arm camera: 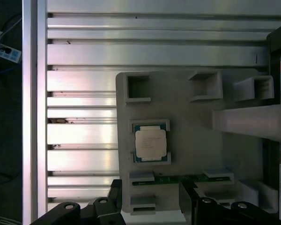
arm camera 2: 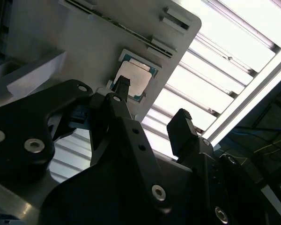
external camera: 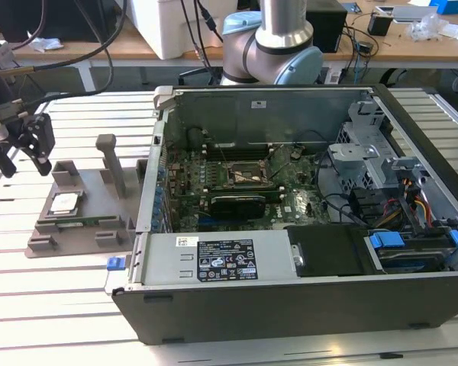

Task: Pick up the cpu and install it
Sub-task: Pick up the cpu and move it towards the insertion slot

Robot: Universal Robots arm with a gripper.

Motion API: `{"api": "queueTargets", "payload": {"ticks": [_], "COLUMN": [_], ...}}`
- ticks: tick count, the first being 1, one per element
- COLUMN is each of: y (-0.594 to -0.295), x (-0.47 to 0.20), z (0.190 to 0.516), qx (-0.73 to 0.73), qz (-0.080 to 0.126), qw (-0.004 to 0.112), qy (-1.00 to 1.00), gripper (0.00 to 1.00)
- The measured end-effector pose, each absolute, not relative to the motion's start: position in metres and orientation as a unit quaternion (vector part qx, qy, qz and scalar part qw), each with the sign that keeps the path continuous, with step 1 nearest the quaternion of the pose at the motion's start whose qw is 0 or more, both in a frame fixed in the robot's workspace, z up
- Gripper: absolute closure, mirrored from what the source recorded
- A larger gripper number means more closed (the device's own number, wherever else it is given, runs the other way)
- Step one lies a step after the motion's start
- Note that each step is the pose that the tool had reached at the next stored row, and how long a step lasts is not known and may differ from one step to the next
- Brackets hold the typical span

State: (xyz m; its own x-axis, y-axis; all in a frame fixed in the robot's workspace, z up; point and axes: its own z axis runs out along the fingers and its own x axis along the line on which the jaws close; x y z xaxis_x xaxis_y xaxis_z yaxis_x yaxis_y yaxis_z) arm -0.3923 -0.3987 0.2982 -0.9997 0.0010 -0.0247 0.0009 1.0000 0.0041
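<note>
Gripper: your tool is hovering above the holder tray, jaws standing spread and grasping nothing.
Cpu: it is lying flat in its recess, near the tray's edge farthest from the computer case; nothing is touching it.
Holder tray: it is sitting on the slatted table, just beside the case's wall at the exterior view's left.
Socket: it is sitting on the motherboard inside the open case, well apart from your gripper.
Progress: you are standing at the very start, with pickup not yet made and installation remaining.

Arm: my grey base joint stands upright at the rear.
Gripper: I hang at the exterior view's left, pointing down.
Fingers: spread about halfway, gripping nothing.
</note>
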Motion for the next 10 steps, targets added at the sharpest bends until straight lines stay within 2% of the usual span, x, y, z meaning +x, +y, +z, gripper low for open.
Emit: {"api": "queueTargets", "payload": {"ticks": [10], "y": [-0.3986], "x": [-0.3898], "z": [0.2918], "qx": [0.000], "qz": [-0.002], "qw": [0.012], "qy": [1.000], "gripper": [0.40]}}
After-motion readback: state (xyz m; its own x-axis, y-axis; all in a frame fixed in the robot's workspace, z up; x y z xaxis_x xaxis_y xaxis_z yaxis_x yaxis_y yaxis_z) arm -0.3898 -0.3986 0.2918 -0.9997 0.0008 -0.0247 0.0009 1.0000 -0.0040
